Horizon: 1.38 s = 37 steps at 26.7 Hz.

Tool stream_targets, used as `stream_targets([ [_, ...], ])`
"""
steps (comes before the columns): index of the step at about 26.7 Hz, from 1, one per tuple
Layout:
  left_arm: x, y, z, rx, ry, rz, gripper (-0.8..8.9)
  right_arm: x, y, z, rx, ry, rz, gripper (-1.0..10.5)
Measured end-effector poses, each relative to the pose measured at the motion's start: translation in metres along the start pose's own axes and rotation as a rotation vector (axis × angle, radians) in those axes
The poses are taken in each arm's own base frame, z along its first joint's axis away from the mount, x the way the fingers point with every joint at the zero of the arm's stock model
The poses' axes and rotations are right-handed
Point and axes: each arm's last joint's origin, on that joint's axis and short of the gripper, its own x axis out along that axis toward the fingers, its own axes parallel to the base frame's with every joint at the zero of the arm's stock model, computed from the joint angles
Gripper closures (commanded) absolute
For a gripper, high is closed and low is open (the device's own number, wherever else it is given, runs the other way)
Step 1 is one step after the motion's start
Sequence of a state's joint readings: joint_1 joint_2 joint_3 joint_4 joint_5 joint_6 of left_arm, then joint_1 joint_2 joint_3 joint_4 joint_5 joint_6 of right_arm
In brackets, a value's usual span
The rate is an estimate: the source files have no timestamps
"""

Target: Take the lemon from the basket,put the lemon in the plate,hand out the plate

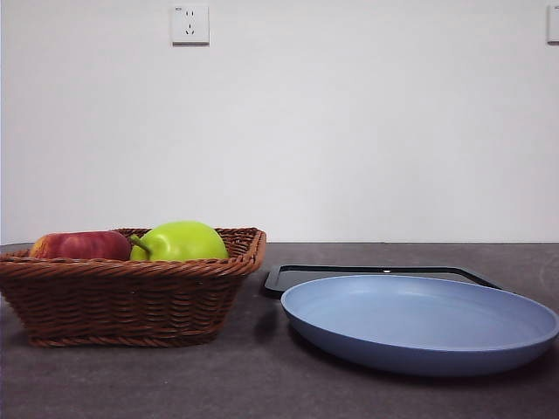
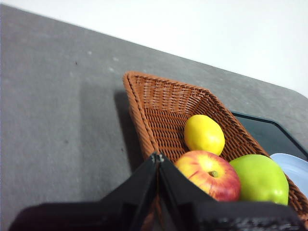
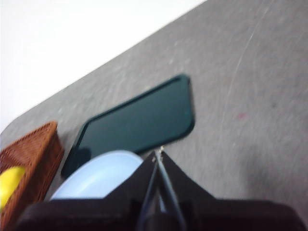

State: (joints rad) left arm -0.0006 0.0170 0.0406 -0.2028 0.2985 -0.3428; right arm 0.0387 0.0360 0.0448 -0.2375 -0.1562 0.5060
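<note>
The brown wicker basket (image 1: 131, 292) stands at the left of the table in the front view. The small yellow lemon (image 2: 204, 134) lies inside the basket (image 2: 159, 108), beside a red apple (image 2: 209, 174) and a green fruit (image 2: 260, 179). In the front view the lemon is hidden behind them. The light blue plate (image 1: 419, 321) sits to the right of the basket, empty. My left gripper (image 2: 157, 156) is shut and empty, short of the basket on the near side. My right gripper (image 3: 158, 153) is shut and empty, short of the plate (image 3: 96, 178) on the near side. Neither arm shows in the front view.
A flat black tray (image 1: 376, 275) lies behind the plate; it also shows in the right wrist view (image 3: 139, 122). The red apple (image 1: 79, 245) and green fruit (image 1: 181, 242) rise above the basket rim. A white wall stands behind the grey table (image 1: 218, 384).
</note>
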Motion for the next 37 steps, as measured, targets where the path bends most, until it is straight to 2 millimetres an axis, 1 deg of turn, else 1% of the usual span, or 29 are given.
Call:
stream_targets([
  [2, -0.002, -0.003, 0.006, -0.018, 0.022, 0.007, 8.07, -0.002, 0.003, 0.004, 0.008, 0.030, -0.015, 9.4],
  [4, -0.003, -0.007, 0.018, -0.026, 0.024, 0.008, 8.07, -0.005, 0.008, 0.013, 0.009, 0.044, -0.023, 9.4],
  [7, -0.005, -0.016, 0.039, -0.029, 0.022, 0.007, 8.07, -0.011, 0.021, 0.033, -0.017, 0.045, -0.022, 9.4],
  [9, -0.002, -0.020, 0.053, -0.034, 0.043, 0.004, 8.07, -0.015, 0.030, 0.049, -0.044, 0.051, -0.025, 9.4],
  [13, 0.009, -0.027, 0.078, -0.041, 0.104, -0.031, 8.07, -0.018, 0.043, 0.072, -0.102, 0.097, -0.045, 9.4],
  [18, 0.025, -0.037, 0.110, -0.003, 0.182, -0.164, 8.07, -0.018, 0.059, 0.100, -0.169, 0.161, -0.068, 9.4],
  [23, 0.043, -0.045, 0.134, -0.008, 0.280, -0.270, 8.07, -0.011, 0.068, 0.119, -0.226, 0.270, -0.098, 9.4],
  [27, 0.056, -0.055, 0.144, 0.004, 0.394, -0.288, 8.07, 0.003, 0.070, 0.122, -0.250, 0.446, -0.052, 9.4],
  [29, 0.061, -0.059, 0.147, 0.020, 0.449, -0.286, 8.07, 0.013, 0.069, 0.119, -0.246, 0.540, -0.020, 9.4],
  [32, 0.070, -0.068, 0.149, 0.053, 0.545, -0.291, 8.04, 0.032, 0.063, 0.111, -0.224, 0.675, 0.006, 8.9],
  [33, 0.076, -0.075, 0.146, 0.085, 0.585, -0.327, 7.36, 0.047, 0.059, 0.104, -0.213, 0.754, -0.002, 7.9],
  [35, 0.077, -0.080, 0.144, 0.104, 0.595, -0.344, 5.39, 0.060, 0.053, 0.097, -0.192, 0.821, -0.025, 6.9],
  [36, 0.077, -0.082, 0.143, 0.114, 0.595, -0.340, 4.90, 0.066, 0.050, 0.094, -0.182, 0.853, -0.034, 6.7],
  [37, 0.078, -0.085, 0.141, 0.133, 0.597, -0.331, 4.77, 0.085, 0.047, 0.082, -0.180, 0.924, -0.045, 6.7],
])
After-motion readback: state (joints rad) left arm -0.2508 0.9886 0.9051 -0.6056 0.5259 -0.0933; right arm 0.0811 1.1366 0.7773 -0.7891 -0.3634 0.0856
